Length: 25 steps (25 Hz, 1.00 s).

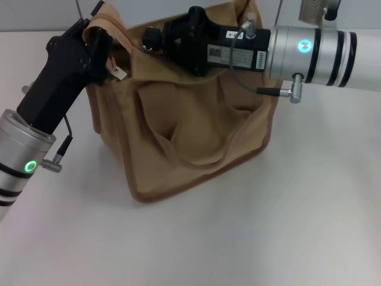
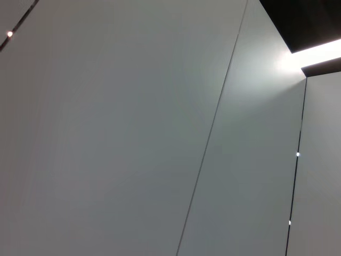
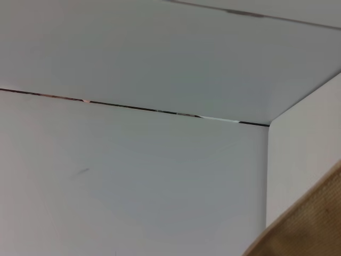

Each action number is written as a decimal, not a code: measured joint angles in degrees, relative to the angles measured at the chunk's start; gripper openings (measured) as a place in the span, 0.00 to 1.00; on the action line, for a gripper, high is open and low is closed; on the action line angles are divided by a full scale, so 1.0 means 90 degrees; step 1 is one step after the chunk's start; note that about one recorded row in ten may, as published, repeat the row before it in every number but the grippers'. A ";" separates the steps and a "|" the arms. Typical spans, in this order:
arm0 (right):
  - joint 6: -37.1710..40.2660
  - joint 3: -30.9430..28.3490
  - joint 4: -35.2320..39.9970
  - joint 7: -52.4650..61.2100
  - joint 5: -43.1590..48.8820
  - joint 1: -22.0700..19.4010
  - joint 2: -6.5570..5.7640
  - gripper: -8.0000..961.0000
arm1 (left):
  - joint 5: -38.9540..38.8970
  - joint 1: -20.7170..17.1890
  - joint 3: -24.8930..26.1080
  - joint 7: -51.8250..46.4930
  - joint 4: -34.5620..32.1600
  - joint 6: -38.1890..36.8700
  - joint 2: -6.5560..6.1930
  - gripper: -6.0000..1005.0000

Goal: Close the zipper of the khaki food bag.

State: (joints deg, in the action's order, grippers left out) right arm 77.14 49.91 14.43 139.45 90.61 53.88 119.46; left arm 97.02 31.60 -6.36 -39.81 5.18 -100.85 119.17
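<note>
Working both arms at the bag [image 1: 190,149] standing on the white bench [image 1: 268,238], I hold its top left corner clamped in the left pincer [image 1: 98,42] to steady it; the right pincer [image 1: 156,37] reaches across the mouth toward the zipper, grip unclear.

Silver arms with black bands, glowing green ring lights, black wrist housings, thin grey cables.

The khaki food bag [image 1: 190,137] stands on the table [image 1: 297,226] before me, my left gripper [image 1: 98,44] at its top left corner and my right gripper [image 1: 158,39] over its top, right of that.
</note>
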 joint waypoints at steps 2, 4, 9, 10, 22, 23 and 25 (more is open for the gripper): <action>0.0028 -0.0002 0.0053 -0.0020 0.0000 -0.0067 -0.0005 0.01 | 0.0000 -0.0036 0.0006 0.0000 0.0000 -0.0009 -0.0003 0.04; 0.0048 -0.0015 0.0118 -0.0051 0.0000 -0.0140 -0.0006 0.01 | -0.0005 -0.0110 0.0007 0.0000 0.0000 -0.0022 -0.0011 0.04; 0.0131 -0.0059 0.0195 -0.0073 -0.0001 -0.0321 -0.0013 0.01 | -0.0008 -0.0398 0.0136 -0.0087 -0.0047 -0.0048 -0.0045 0.04; 0.0151 -0.0060 0.0222 -0.0073 -0.0001 -0.0357 -0.0014 0.01 | -0.0007 -0.0473 0.0235 -0.0105 -0.0060 -0.0059 -0.0045 0.04; 0.0354 -0.0071 0.0536 -0.0067 -0.0192 -0.0763 -0.0031 0.00 | 0.0006 -0.0800 0.0572 -0.0347 -0.0223 -0.0152 -0.0066 0.04; 0.0365 -0.0073 0.0571 -0.0063 -0.0220 -0.0810 -0.0032 0.00 | 0.0002 -0.0813 0.0574 -0.0351 -0.0229 -0.0153 -0.0065 0.04; 0.0407 -0.0076 0.0637 -0.0055 -0.0327 -0.0926 -0.0032 0.00 | 0.0000 -0.0831 0.0576 -0.0352 -0.0231 -0.0157 -0.0065 0.04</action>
State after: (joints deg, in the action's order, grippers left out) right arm 80.80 49.23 20.16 138.95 87.66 45.54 119.17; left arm 97.02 24.13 -1.18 -42.98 3.11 -102.26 118.59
